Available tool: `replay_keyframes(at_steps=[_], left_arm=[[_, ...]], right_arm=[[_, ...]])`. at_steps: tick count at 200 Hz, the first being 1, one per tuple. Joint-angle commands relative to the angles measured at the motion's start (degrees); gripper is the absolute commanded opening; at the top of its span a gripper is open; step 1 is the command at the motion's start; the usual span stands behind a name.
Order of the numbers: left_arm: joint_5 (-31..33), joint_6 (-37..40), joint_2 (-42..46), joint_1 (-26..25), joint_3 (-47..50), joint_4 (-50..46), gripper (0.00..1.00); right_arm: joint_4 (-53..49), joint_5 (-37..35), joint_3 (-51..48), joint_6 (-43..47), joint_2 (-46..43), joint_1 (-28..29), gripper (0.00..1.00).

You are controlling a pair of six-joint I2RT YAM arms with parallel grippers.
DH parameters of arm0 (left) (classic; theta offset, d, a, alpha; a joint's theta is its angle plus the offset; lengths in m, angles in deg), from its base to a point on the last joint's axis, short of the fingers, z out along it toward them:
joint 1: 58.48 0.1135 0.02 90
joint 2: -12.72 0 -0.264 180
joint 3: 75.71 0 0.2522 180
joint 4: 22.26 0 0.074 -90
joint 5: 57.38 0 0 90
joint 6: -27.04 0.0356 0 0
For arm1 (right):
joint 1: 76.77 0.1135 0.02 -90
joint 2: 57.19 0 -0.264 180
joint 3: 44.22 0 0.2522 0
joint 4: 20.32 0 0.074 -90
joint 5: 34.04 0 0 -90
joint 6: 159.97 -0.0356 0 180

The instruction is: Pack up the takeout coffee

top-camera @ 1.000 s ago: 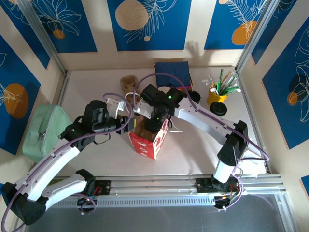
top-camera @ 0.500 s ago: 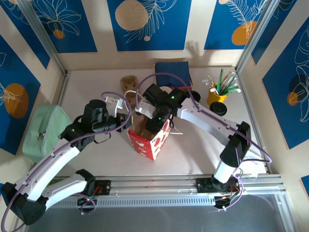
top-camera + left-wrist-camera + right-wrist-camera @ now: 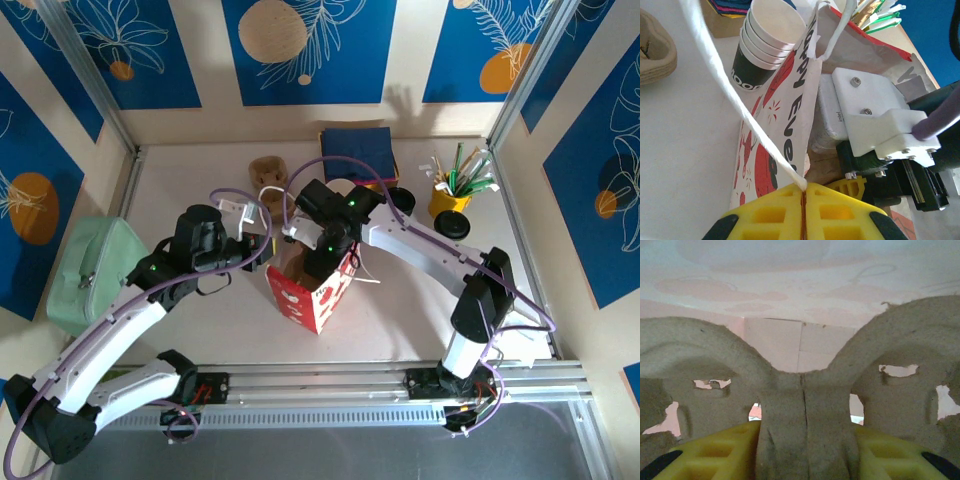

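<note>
A red and white paper bag [image 3: 318, 292] stands open at the table's middle. My left gripper [image 3: 803, 188] [image 3: 262, 250] is shut on the bag's white handle [image 3: 730, 95], at the bag's left rim. My right gripper [image 3: 802, 440] [image 3: 322, 248] reaches into the bag's mouth and is shut on the middle ridge of a brown pulp cup carrier [image 3: 805, 410]. What seems to be the takeout coffee [image 3: 403, 198], seen as a black lid, stands at the back right, partly behind the right arm. A stack of lidless white cups [image 3: 767, 45] stands just beyond the bag.
Another pulp carrier [image 3: 266, 172] and a blue box of napkins [image 3: 357, 148] sit at the back. A yellow holder of stirrers [image 3: 452, 190] and a loose black lid [image 3: 452, 225] are at the back right. A pale green case [image 3: 95, 272] lies at the left edge.
My left gripper has closed onto the bag's handle. The right gripper with the pulp carrier has sunk a little deeper into the bag, and the bag has shifted slightly.
</note>
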Motion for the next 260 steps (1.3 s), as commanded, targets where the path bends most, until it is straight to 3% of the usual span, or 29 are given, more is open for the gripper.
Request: replay_keyframes(at_steps=[1,193,260], left_arm=[[0.7,-0.9,0.0,0.4,-1.7,1.4,0.08],[0.3,-2.0,-0.1,0.0,-1.5,1.8,0.06],[0.2,-2.1,0.4,0.0,-1.1,2.0,0.06]], right_arm=[[-2.8,0.8,1.4,-2.6,1.2,0.7,0.43],[-0.9,-1.9,2.6,-10.0,7.0,2.7,0.43],[-2.3,-1.9,5.2,-11.1,5.1,3.0,0.43]])
